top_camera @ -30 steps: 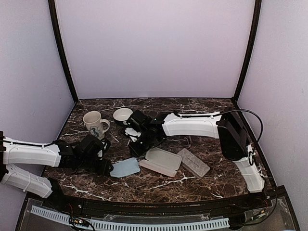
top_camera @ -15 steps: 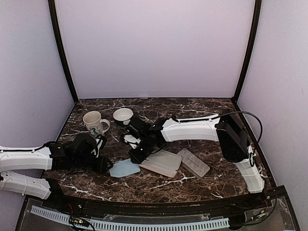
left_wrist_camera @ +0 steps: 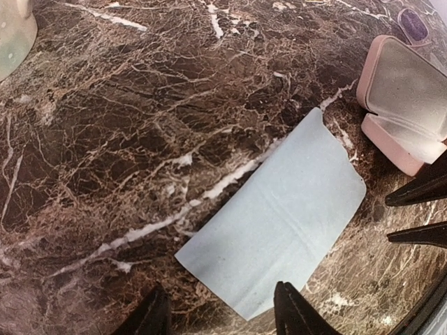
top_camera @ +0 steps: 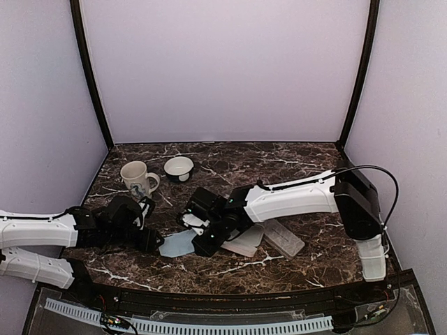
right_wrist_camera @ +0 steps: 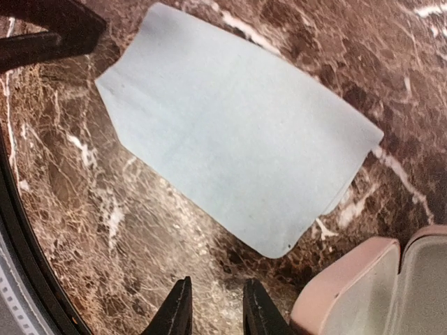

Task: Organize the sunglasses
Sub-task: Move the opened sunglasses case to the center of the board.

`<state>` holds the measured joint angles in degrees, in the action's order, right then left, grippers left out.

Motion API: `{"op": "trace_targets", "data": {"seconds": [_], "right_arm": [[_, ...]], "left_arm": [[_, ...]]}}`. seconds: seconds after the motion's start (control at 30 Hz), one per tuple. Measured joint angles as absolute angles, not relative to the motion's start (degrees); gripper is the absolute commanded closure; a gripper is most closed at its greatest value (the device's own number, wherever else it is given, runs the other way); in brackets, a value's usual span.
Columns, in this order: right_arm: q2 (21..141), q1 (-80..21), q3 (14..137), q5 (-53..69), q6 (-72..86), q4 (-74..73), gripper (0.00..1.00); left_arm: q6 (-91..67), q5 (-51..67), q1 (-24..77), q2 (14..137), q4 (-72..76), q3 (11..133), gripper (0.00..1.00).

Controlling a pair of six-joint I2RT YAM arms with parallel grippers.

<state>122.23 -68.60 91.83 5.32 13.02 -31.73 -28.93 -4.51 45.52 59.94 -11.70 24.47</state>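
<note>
Only one pair of sunglasses [left_wrist_camera: 412,24] shows: a dark lens in a thin reddish frame, at the top right corner of the left wrist view, beyond the pink case [left_wrist_camera: 405,105]. The black pair is out of view. My left gripper [top_camera: 150,241] [left_wrist_camera: 220,296] is open just above the near corner of a light-blue cloth [left_wrist_camera: 279,223] [top_camera: 178,244] lying flat on the marble. My right gripper [top_camera: 204,246] [right_wrist_camera: 217,286] hovers at the cloth's [right_wrist_camera: 230,139] other end, jaws a little apart and holding nothing.
The open pink case [top_camera: 244,241] [right_wrist_camera: 349,293] lies right of the cloth, and a grey case [top_camera: 281,237] lies beyond it. A mug [top_camera: 138,178] and a small bowl [top_camera: 179,167] stand at the back left. The table's front edge [top_camera: 223,286] is close.
The right arm has swung forward and down from the table's middle to the cloth's right end. The left gripper has opened wider beside the cloth.
</note>
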Motion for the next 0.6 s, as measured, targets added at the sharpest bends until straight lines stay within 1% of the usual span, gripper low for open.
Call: {"op": "trace_targets", "data": {"seconds": [0.1, 0.23, 0.6], "right_arm": [[120.1, -68.6, 87.9, 5.3, 13.8, -31.3, 0.73], [117.3, -68.6, 85.8, 4.2, 14.3, -31.5, 0.73], [112.9, -68.6, 77.7, -3.6, 15.6, -36.5, 0.73]], "left_arm": [[-28.9, -4.4, 45.5, 60.6, -11.2, 24.5, 0.48], [-28.9, -4.1, 45.5, 61.0, -10.9, 24.5, 0.48], [-28.6, -3.7, 45.5, 63.1, -10.7, 25.1, 0.48]]}}
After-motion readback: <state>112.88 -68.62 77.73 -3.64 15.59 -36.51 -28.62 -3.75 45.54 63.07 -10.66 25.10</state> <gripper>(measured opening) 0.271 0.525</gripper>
